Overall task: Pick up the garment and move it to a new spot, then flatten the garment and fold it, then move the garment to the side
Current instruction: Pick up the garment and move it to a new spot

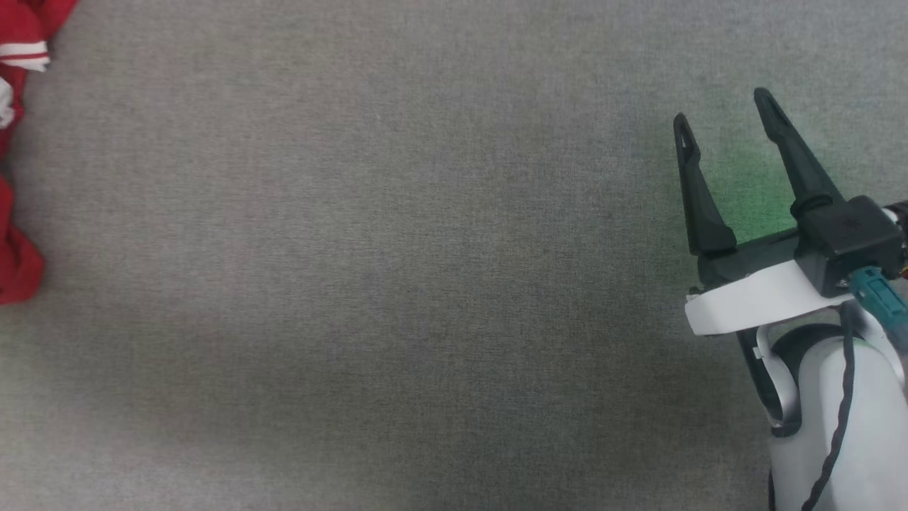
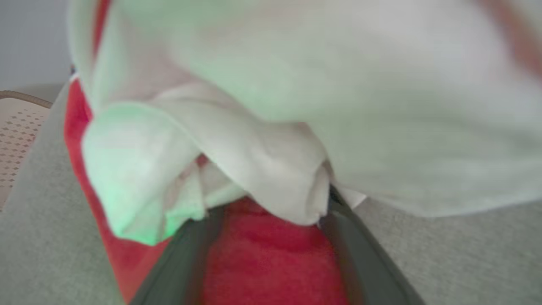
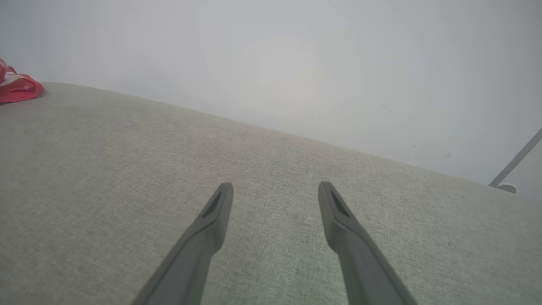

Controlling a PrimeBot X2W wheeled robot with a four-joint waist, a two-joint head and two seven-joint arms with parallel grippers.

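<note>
In the head view the grey desk (image 1: 397, 284) lies bare across the middle and the whole lower band, with wide room to pass. The garment (image 1: 18, 262) is heaped along the left edge, and the right claw (image 1: 722, 108) takes the right side. In the left wrist view white folds crowd over the tips of the left claw (image 2: 271, 212), with red cloth between its spread fingers; bare desk shows at lower left and lower right. In the right wrist view open desk lies ahead, and a thin rod (image 3: 514, 161) slants at the right edge.
</note>
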